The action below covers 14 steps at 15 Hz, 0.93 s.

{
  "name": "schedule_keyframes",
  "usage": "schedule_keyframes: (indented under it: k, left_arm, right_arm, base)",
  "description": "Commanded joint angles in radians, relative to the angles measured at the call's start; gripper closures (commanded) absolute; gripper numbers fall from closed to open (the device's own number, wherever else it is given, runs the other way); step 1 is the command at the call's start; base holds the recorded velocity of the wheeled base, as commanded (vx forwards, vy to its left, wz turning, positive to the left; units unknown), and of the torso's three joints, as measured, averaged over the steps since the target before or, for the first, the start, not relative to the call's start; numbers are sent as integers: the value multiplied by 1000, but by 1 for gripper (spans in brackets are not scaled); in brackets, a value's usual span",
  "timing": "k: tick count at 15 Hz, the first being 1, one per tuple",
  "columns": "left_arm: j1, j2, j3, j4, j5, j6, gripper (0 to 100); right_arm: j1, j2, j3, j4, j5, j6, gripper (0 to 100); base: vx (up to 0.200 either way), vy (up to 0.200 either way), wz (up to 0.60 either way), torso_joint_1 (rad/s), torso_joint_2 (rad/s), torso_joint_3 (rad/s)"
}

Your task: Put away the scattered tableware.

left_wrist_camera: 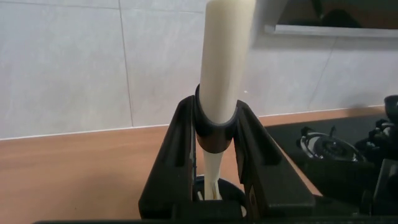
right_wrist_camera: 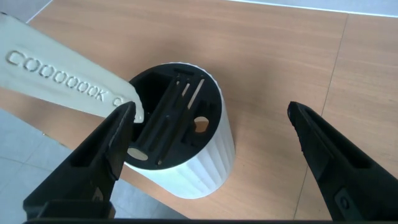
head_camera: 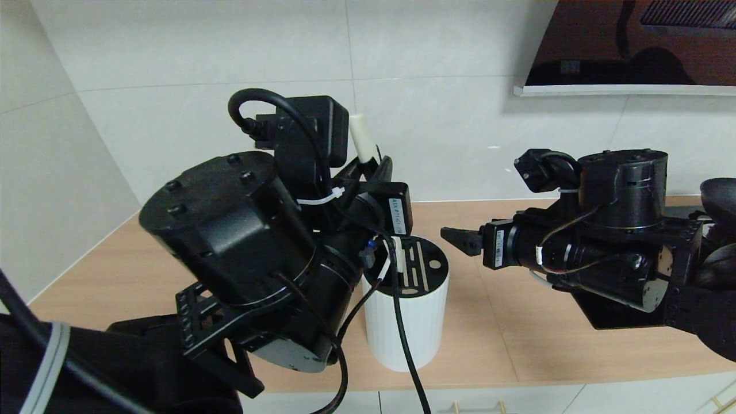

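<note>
Where the utensil is: the cream utensil [head_camera: 361, 138] is held in the left gripper [left_wrist_camera: 216, 121], standing nearly upright over the holder [head_camera: 411, 310], handle end up.
Left gripper: fingers [left_wrist_camera: 180, 134] closed on the utensil's round shaft, one on each side, directly above the holder's top.
Utensil's lower end: in the right wrist view a flat cream part comes in at a slant and meets the holder's black top near its rim. A finger of the right gripper hides the tip, so I cannot tell whether it is inside a slot.
Holder: a white ribbed cylinder with a black top cut by several long slots and a round hole. It stands upright on the counter [head_camera: 517, 328], near the front edge.
Right gripper: [right_wrist_camera: 208, 115] jaws spread wide with nothing between them. It hangs above the counter on the holder's right, pointing toward the holder and apart from it.
Counter: light wood, running back to a white tiled wall [head_camera: 172, 52].
Stove: a dark hob [left_wrist_camera: 329, 146] with a burner lies on the counter, off to the right.
Hood: a dark hood [head_camera: 627, 46] hangs on the wall at upper right.
</note>
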<state>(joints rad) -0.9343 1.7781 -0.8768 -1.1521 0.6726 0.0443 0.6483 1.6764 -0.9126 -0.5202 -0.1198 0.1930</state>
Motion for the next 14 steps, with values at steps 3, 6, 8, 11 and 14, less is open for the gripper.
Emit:
schedule_keyframes:
  k: [3, 6, 8, 11, 14]
  left_arm:
    - [6, 20, 1, 0, 2, 0, 100]
    - [14, 24, 1, 0, 2, 2, 100]
    - [20, 34, -1, 0, 2, 2, 100]
    - [26, 75, -2, -1, 5, -1, 100]
    - [26, 115, -5, 0, 7, -6, 100]
  right_arm:
    - [1, 3, 0, 0, 0, 0, 0]
    - [1, 5, 0, -1, 0, 0, 0]
    - [1, 8, 0, -1, -1, 0, 0]
    - [1, 8, 1, -1, -1, 0, 0]
    - [1, 13, 1, -1, -1, 0, 0]
  base:
    - [0, 0, 0, 0, 0, 0]
    - [0, 0, 0, 0, 0, 0]
    - [0, 0, 0, 0, 0, 0]
    - [0, 0, 0, 0, 0, 0]
    - [0, 0, 0, 0, 0, 0]
